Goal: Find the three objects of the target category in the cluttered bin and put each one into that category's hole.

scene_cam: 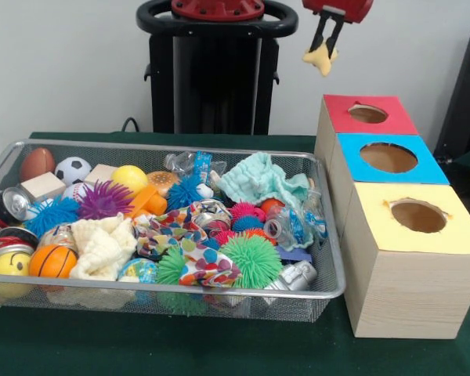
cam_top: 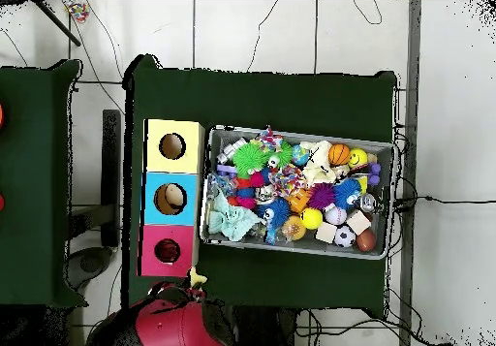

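Observation:
My gripper (scene_cam: pixel 326 47) hangs high above the table, behind and slightly left of the red-topped box (scene_cam: pixel 392 117), shut on a small pale yellow solid toy with rounded points, held between its fingers. In the overhead view the gripper (cam_top: pixel 197 284) and the toy (cam_top: pixel 197 275) sit just beyond the red box (cam_top: pixel 150 252), off its corner and not over its hole (cam_top: pixel 167 251). The blue-topped box (scene_cam: pixel 352 153) and the yellow-topped box (scene_cam: pixel 376 223) stand in a row with it. In the wire bin (scene_cam: pixel 333 274) lie a mint cloth (scene_cam: pixel 254 178), a cream cloth (scene_cam: pixel 102 244) and a patterned cloth (scene_cam: pixel 196 254).
The bin also holds spiky balls, sports balls, wooden blocks, cans and crumpled plastic bottles. The three boxes stand close against the bin's right side in the front view. A green cloth covers the table (scene_cam: pixel 180 345).

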You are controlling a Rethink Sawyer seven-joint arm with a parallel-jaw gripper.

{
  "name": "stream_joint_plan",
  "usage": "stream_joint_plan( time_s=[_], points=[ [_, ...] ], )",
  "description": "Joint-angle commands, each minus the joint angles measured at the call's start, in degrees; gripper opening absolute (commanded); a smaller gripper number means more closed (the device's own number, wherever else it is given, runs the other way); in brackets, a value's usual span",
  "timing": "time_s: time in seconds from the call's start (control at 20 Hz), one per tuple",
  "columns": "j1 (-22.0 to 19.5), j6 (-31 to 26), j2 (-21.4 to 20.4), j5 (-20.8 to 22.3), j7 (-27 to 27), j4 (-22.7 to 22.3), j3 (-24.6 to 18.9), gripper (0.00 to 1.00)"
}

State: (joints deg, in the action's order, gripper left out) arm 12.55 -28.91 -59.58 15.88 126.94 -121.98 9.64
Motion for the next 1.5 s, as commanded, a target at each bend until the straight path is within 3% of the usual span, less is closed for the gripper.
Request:
stream_joint_plan(
  time_s=[0.05, 0.25, 0.7, 0.95, 1.25, 1.5],
  points=[
    [-2.73, -8.69, -1.07, 1.51, -2.79, 2.26, -2.52, 0.00],
    [-6.41, -4.93, 0.51, -1.56, -3.72, 1.36, -7.37, 0.00],
    [-8.50, -4.44, 4.26, -0.83, -1.91, 4.79, -10.04, 0.00],
    [-9.36, -1.87, 5.74, -1.64, -1.26, 3.97, -12.41, 0.00],
    [-9.76, 1.27, 7.57, -0.95, -0.12, 3.70, -14.14, 0.00],
    [-7.45, 3.30, 9.74, -1.21, 3.41, 4.24, -14.28, 0.00]
  ],
)
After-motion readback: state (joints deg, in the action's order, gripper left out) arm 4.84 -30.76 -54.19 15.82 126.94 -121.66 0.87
